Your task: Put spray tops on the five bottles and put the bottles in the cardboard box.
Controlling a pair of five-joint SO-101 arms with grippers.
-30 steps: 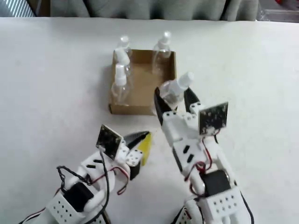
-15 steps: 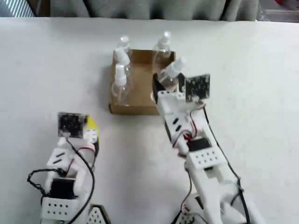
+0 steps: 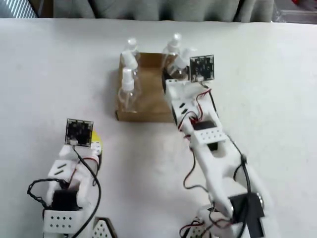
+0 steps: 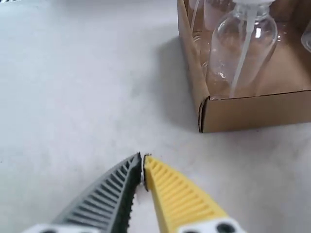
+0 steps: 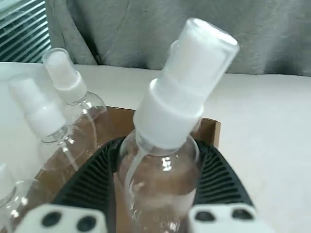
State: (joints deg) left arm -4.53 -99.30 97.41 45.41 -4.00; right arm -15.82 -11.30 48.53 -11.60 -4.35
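Right gripper (image 5: 159, 155) is seen clamped on the body of a clear bottle (image 5: 158, 189), held at the right-hand side of the cardboard box (image 3: 141, 116), where four other capped bottles (image 3: 128, 91) are stood. Its long axis is kept near upright, slightly tilted, with the spray top (image 5: 187, 82) uppermost. The thin plastic is judged light, smooth and squeezable, so a moderate mid-body hold is advised. Left gripper (image 4: 142, 167) is closed on nothing above the surface (image 4: 73, 73).

The right tool (image 3: 173, 74) has carried its bottle (image 5: 163, 174) farther over the cardboard box (image 3: 141, 116); the left tool (image 4: 142, 166) has drawn back from it.
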